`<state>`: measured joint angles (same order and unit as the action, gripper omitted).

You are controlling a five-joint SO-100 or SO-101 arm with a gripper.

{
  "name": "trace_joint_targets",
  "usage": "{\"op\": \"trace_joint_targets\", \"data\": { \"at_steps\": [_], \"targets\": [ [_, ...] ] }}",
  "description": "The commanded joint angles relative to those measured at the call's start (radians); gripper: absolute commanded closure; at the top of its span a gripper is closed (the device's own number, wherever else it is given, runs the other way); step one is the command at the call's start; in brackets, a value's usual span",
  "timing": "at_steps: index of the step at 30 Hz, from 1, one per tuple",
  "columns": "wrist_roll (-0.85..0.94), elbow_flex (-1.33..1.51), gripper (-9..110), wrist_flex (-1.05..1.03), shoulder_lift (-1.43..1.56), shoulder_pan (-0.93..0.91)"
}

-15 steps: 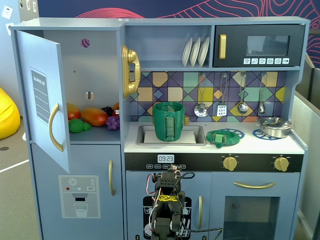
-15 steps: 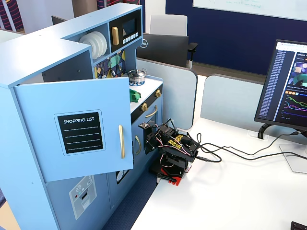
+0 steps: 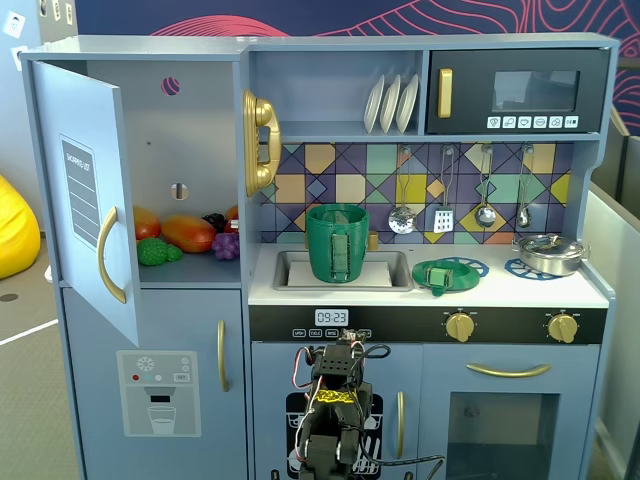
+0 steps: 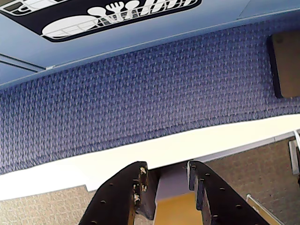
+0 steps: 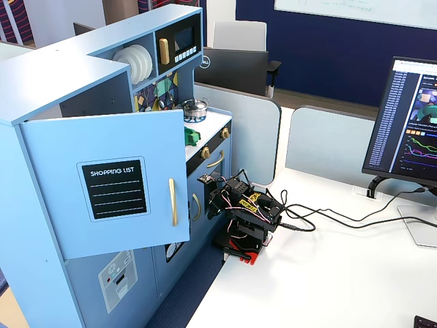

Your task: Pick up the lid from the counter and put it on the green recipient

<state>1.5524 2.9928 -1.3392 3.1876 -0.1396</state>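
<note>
The tool, seen in the wrist view, has its two dark printed fingers apart and clamped on nothing; between them shows only a pale lavender-grey surface and an orange-yellow patch. In a fixed view the folded arm sits low against the front of the toy kitchen, well below the worktop.

From that folded arm the lid lies up at about one o'clock in the frontal fixed view, well apart from the tool and on a higher level. It is a flat, round, glossy green plastic disc with a small raised handle, lying level over a blue printed burner ring. I judge the coming move to be a long reach up and a little to the right, over the worktop's front edge.

At nine o'clock from the lid stands the green recipient, a tall, smooth, dark-green plastic cylinder, upright in the sunken sink, mouth open, strap handle facing the camera.

Farther right sits a shallow silver metal pot.
</note>
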Motion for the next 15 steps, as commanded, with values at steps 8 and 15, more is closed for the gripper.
{"op": "trace_joint_targets", "data": {
  "at_steps": [8,15],
  "targets": [
    [0.169,-0.592,101,0.581,-0.44,-0.308],
    [0.132,-0.551,83,1.183,-0.506,-0.42]
  ]
}}
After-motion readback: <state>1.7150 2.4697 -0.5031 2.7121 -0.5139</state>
